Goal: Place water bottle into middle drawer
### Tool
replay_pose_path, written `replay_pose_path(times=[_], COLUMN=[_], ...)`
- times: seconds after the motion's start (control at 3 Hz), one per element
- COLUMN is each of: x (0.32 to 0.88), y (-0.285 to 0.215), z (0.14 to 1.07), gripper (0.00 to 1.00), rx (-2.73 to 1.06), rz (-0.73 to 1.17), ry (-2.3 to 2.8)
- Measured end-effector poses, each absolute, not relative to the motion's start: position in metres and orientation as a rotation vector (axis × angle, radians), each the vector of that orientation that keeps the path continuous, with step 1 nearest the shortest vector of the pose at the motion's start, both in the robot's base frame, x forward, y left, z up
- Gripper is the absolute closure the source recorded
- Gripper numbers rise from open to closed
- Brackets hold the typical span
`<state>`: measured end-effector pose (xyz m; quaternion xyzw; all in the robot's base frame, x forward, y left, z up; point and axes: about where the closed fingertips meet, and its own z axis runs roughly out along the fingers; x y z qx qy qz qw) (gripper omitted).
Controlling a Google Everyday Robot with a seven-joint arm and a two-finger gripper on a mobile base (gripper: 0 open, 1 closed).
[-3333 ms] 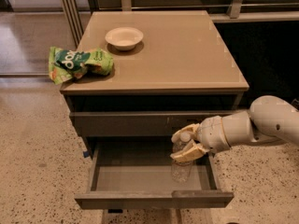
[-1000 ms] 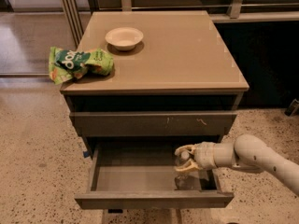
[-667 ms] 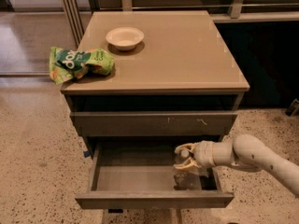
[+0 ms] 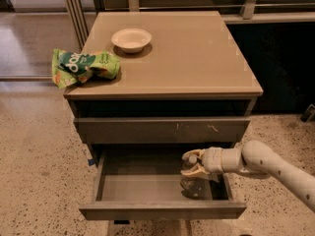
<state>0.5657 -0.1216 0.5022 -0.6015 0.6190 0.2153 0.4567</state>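
Note:
The middle drawer [image 4: 142, 187] is pulled open below the cabinet top, grey and flat inside. The water bottle [image 4: 193, 182], clear plastic, stands upright at the right end of the drawer's inside, its bottom on or just above the drawer floor. My gripper [image 4: 193, 164] reaches in from the right on a white arm and is at the bottle's top, its fingers around the neck. The cap is hidden by the fingers.
A drawer front with pale scratch marks [image 4: 162, 130] is shut just above the open drawer. On the cabinet top [image 4: 197, 58] lie a white bowl [image 4: 131, 39] and a green chip bag [image 4: 83, 67] at the left edge. Speckled floor surrounds the cabinet.
Since 3.3 s ago my gripper has gone down with the bottle from the drawer's upper edge into the drawer. Over the last second it has barely moved.

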Motion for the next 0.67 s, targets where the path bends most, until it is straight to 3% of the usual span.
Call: replay_pose_path(times=[0.67], x=[0.5705], y=[-0.1221], z=[0.4806], gripper=[0.97], rx=[-1.467], rz=[0.563], ry=[1.555])
